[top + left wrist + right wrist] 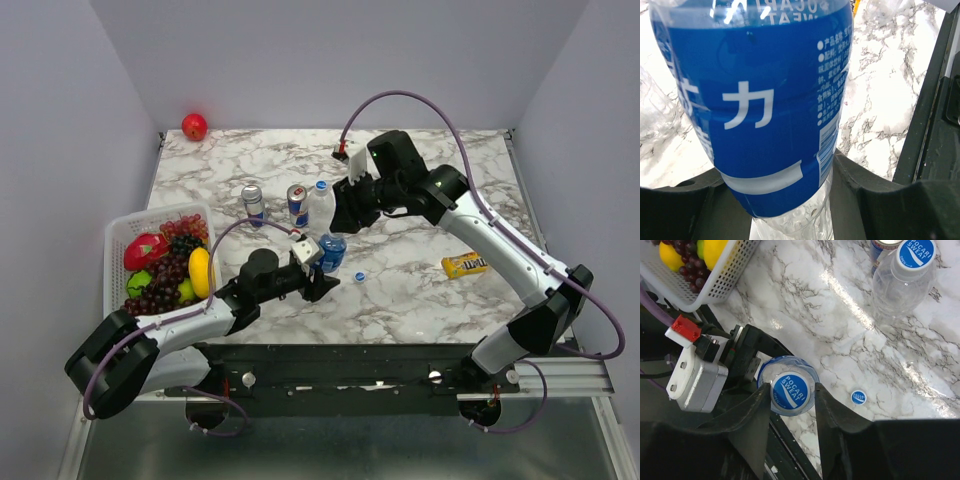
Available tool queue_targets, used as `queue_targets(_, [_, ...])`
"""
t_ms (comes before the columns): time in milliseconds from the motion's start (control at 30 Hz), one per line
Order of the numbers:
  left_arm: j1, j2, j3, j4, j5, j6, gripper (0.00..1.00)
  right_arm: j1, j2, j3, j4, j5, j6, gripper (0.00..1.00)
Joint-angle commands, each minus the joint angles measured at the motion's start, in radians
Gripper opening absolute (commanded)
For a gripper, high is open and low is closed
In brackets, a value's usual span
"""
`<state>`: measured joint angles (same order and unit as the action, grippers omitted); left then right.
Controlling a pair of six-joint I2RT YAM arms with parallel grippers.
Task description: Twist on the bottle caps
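L gripper point(322, 272) clamped tight on Pocari Sweat bottle point(770, 110), near fruit basket point(118, 240), prob. to stop it spinning. R gripper point(792, 396) straddles its cap point(789, 393) from above; gripping or slack, can't tell. Spare cap point(858, 397) lies farther from basket.

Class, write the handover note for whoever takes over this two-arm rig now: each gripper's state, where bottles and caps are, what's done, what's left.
Left gripper shut on the blue-labelled bottle, upright near the table's front edge.
Right gripper above it, straddling the fitted cap; grip unclear.
Unlabelled bottle stands capped beside the cans.
Loose cap lies on the table right of the held bottle.
Done: both bottles wear caps.
Left: check the fitted cap is tight; no open bottle in view for the loose cap.
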<state>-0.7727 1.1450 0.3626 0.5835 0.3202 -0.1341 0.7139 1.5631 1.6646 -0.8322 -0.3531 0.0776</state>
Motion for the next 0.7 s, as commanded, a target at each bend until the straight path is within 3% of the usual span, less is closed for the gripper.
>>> queue_targets(0, [-0.005, -0.034, 0.013, 0.082, 0.016, 0.06, 0.0, -0.013, 0.008, 0.018, -0.056, 0.034, -0.058, 0.53])
queue_targets(367, [0.007, -0.036, 0.002, 0.056, 0.031, 0.088, 0.0, -0.016, 0.015, 0.124, -0.217, -0.036, -0.173, 0.82])
queue_targets(467, [0.027, -0.047, 0.003, 0.009, 0.059, 0.126, 0.0, -0.048, 0.02, 0.187, -0.323, -0.088, -0.284, 0.86])
queue_targets(500, [0.032, -0.051, 0.002, -0.01, 0.097, 0.189, 0.0, -0.071, 0.012, 0.211, -0.343, -0.197, -0.382, 0.86])
queue_targets(667, [0.088, -0.057, 0.042, -0.233, 0.239, 0.388, 0.0, -0.145, -0.018, 0.236, -0.467, -0.417, -0.778, 0.86])
